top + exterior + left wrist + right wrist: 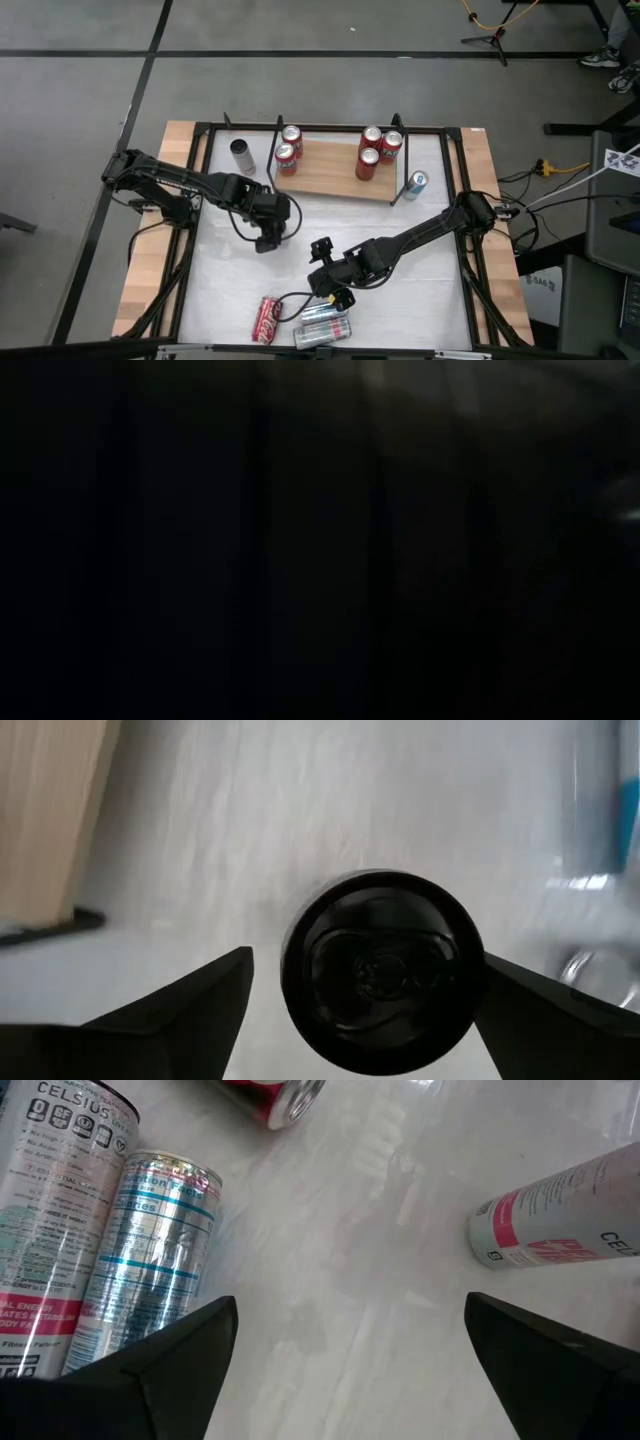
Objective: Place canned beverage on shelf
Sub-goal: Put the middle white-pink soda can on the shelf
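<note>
White tabletop (420,260), black can (380,982) between left end effector (362,990) fingers

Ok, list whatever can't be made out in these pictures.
Low view: almost entirely dark; nothing can be told apart.
Left wrist view: the dark can is seen end-on, so its label is hidden.
High view: the left hand hides that can.
Right wrist view: the white can and the Celsius can are cut off by the picture's edges.
</note>
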`<state>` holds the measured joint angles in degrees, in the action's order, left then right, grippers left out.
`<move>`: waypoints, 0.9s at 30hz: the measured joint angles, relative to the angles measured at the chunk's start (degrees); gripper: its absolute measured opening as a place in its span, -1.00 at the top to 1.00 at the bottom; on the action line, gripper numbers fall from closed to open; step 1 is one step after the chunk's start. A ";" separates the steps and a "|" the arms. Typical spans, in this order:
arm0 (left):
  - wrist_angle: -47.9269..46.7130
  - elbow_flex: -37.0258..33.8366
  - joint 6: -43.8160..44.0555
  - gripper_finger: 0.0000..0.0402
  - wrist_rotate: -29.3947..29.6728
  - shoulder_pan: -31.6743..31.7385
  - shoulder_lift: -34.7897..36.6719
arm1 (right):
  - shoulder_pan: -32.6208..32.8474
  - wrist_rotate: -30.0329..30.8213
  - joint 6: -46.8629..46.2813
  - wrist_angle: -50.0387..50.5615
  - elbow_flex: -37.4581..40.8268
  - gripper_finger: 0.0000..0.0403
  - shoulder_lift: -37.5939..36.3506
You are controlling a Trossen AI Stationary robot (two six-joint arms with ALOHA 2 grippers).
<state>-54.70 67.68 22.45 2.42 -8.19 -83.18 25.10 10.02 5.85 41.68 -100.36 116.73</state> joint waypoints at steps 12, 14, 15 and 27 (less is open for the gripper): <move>-0.09 0.00 17.98 -0.71 -0.39 0.02 0.00 | 0.00 0.00 0.02 -0.01 0.00 -0.90 0.00; -0.07 0.00 17.99 -0.71 -0.42 0.02 -0.02 | 0.00 0.00 0.04 -0.01 0.00 -0.90 0.00; -0.07 0.00 17.97 -0.71 -0.42 0.02 -0.02 | 0.00 0.00 0.04 -0.01 0.00 -0.90 0.00; 0.55 -0.02 25.26 -0.71 0.43 0.02 -0.02 | 0.00 0.00 0.04 -0.01 0.00 -0.90 0.01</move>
<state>-54.15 67.66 47.71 2.85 -8.16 -83.20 25.10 10.02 5.89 41.67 -100.36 116.74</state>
